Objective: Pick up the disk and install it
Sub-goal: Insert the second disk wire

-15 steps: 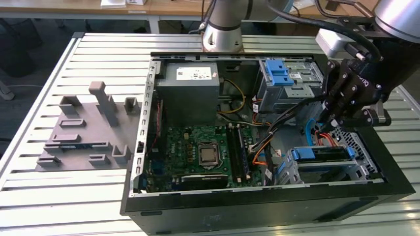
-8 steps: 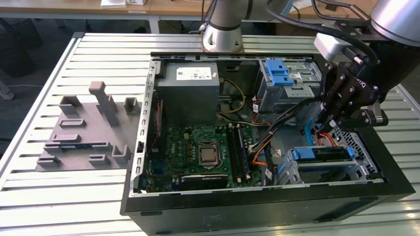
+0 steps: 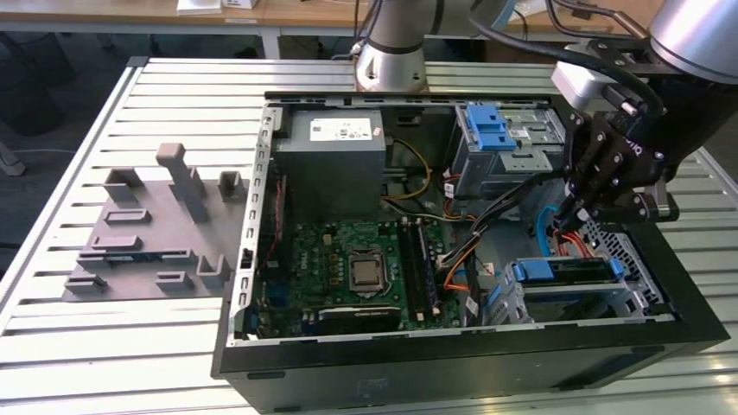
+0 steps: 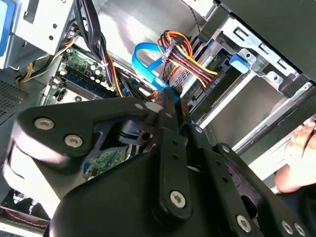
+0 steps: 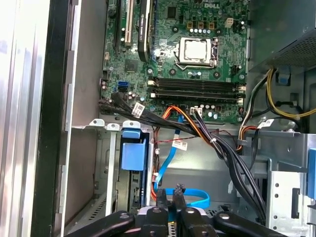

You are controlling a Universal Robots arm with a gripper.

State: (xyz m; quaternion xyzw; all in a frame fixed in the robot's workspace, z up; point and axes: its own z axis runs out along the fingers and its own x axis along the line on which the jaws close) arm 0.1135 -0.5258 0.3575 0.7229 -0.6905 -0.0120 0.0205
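Gripper (image 3: pixel 582 207) hangs inside the open computer case (image 3: pixel 248 259), right of frame; fingers nearly closed, holding nothing. Disk (image 3: pixel 565 271) sits in the lower-right bay, below the gripper.

Exterior view: high, off the arm, angled down on the whole open computer case (image 3: pixel 461 346) lying on a slatted table (image 3: pixel 127 346), arm base at the far side. First wrist view: close, inside the case, facing along the gripper (image 5: pixel 168 217) toward the motherboard (image 5: pixel 187 59) and blue cable (image 5: pixel 190 197). Second wrist view: closer still, from behind the gripper (image 4: pixel 170 111) linkage, facing the drive cage (image 4: pixel 256 84) and wire bundle (image 4: pixel 185 54). All three share the motherboard (image 3: pixel 358 268) and the cables.
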